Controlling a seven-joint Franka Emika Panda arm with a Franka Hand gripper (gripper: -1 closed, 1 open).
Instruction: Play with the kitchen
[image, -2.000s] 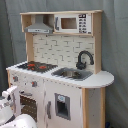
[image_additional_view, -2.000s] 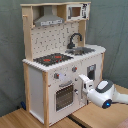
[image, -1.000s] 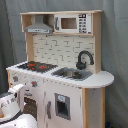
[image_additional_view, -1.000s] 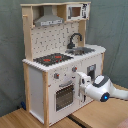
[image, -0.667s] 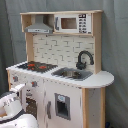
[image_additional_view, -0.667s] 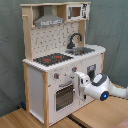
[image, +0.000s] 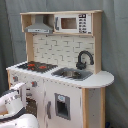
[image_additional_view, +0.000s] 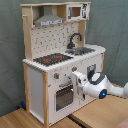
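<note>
The kitchen (image: 60, 70) is a tall white and light-wood toy with a black-red hob (image: 37, 65), black faucet (image: 84, 59), sink (image: 72, 74), grey hood (image: 39, 25) and a microwave panel on top. In the second exterior view its windowed oven door (image_additional_view: 64, 96) sits below two knobs (image_additional_view: 56, 76). My gripper (image_additional_view: 76, 79) is at the kitchen's front, level with the top of the oven door and just below the right knob. In the first exterior view the gripper (image: 19, 91) shows at the lower left, in front of the oven side.
My white arm (image_additional_view: 100, 86) reaches in from the second exterior view's right, above a wooden table top (image_additional_view: 100, 112). A grey-green curtain (image_additional_view: 115, 30) hangs behind the kitchen. A cupboard door with a dispenser panel (image: 62, 106) sits under the sink.
My gripper has moved toward the kitchen front, leftward in the second exterior view, and now sits close against the oven area. The kitchen itself has not moved.
</note>
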